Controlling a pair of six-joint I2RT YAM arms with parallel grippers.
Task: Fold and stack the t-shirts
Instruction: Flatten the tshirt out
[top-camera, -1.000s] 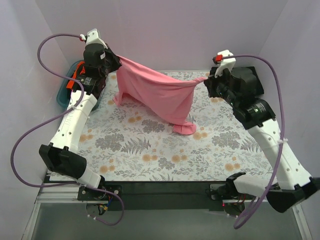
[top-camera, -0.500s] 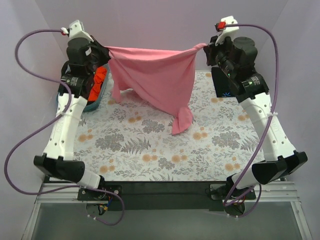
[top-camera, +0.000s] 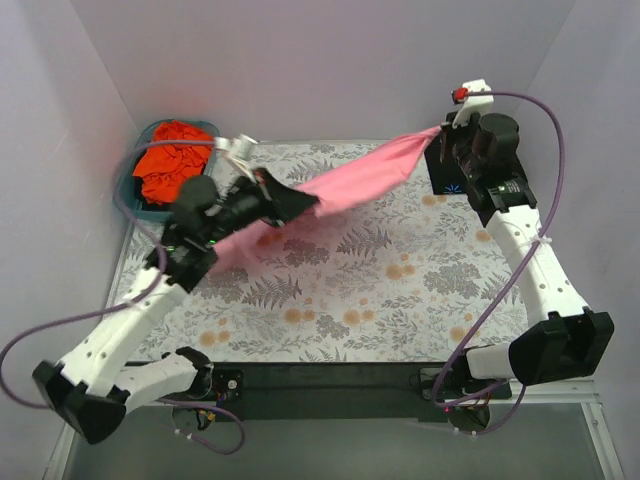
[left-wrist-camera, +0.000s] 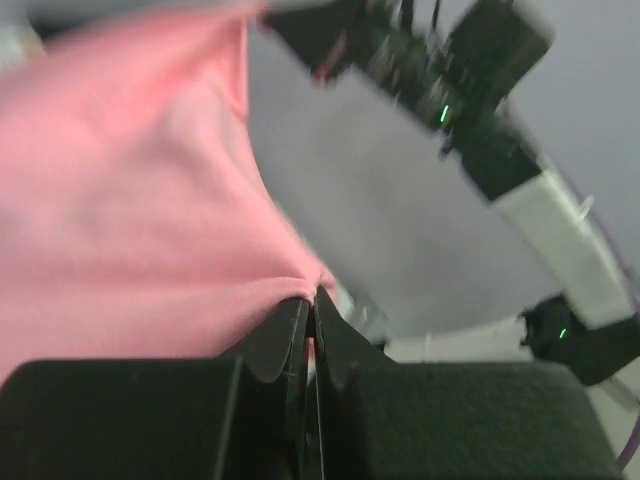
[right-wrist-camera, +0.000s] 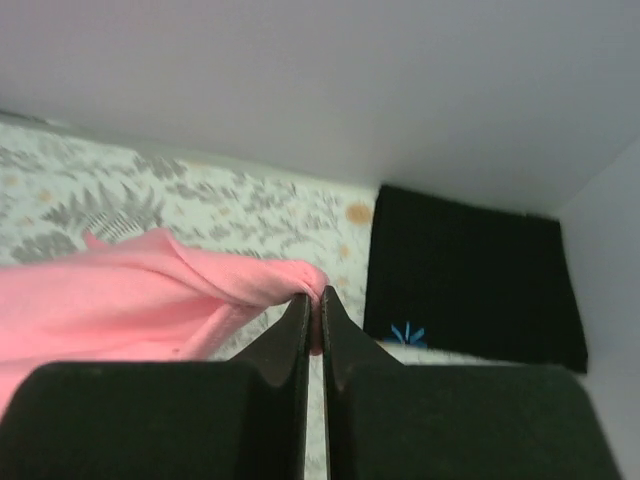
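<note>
Pink t-shirt (top-camera: 365, 178) stretches taut between the two grippers. Nearest, the left arm reaches high and forward over the floral table (top-camera: 350, 300), wrist turned rightward. The left gripper (top-camera: 303, 204) is pinched tight on one end of the cloth, with slack trailing under its forearm. Farther off, the right arm stands extended, and the right gripper (top-camera: 441, 131) is raised and clamped on the other end. Just beneath that gripper lies the black t-shirt (top-camera: 447, 182). Well off to the left gripper's left, the orange-red t-shirt (top-camera: 172, 165) fills the teal basket (top-camera: 124, 186).
</note>
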